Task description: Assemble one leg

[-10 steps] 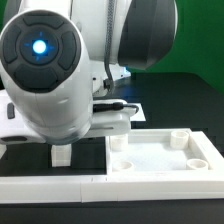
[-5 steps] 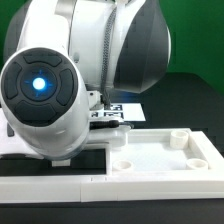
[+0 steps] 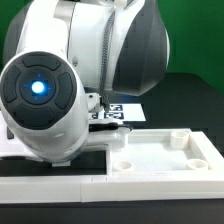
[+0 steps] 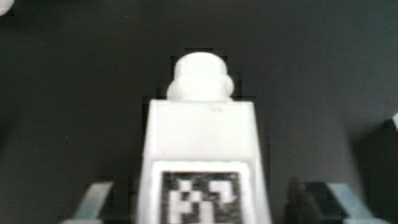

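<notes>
Exterior view: the arm hides part of the marker board. Wrist view: the blurred leg and the hand are cut off at the edge.

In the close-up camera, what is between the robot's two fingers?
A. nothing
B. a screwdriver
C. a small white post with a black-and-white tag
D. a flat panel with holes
C: the wrist view shows the tagged leg between the fingers of the gripper, with dark gaps either side.

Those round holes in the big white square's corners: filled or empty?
Empty. In the exterior view the three visible corner holes of the panel show open rims, with nothing standing in them.
</notes>
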### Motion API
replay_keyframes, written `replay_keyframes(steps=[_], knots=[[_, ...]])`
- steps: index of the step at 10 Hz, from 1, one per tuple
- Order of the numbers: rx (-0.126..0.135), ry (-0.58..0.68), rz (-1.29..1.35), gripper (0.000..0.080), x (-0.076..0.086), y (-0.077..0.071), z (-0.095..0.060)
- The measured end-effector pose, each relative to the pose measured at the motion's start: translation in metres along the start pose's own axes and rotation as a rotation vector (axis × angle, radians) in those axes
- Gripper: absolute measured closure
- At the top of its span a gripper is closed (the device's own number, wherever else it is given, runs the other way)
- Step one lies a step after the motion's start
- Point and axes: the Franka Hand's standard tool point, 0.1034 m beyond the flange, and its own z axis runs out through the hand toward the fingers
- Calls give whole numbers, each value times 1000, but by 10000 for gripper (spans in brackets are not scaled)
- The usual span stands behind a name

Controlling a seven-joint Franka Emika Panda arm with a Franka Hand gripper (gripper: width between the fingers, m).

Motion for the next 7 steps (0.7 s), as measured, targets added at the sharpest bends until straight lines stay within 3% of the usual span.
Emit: replay_keyframes(steps=[1, 2, 4, 5, 6, 7], knots=[[-2, 7, -2, 521, 0, -1, -3], [-12, 43, -15, 521, -5, -5, -19], [-20, 114, -20, 520, -29, -23, -65], [-23, 229, -1, 520, -37, -42, -93], [-24, 316, 28, 520, -58, -68, -114], [-31, 403, 42, 520, -71, -94, -124]])
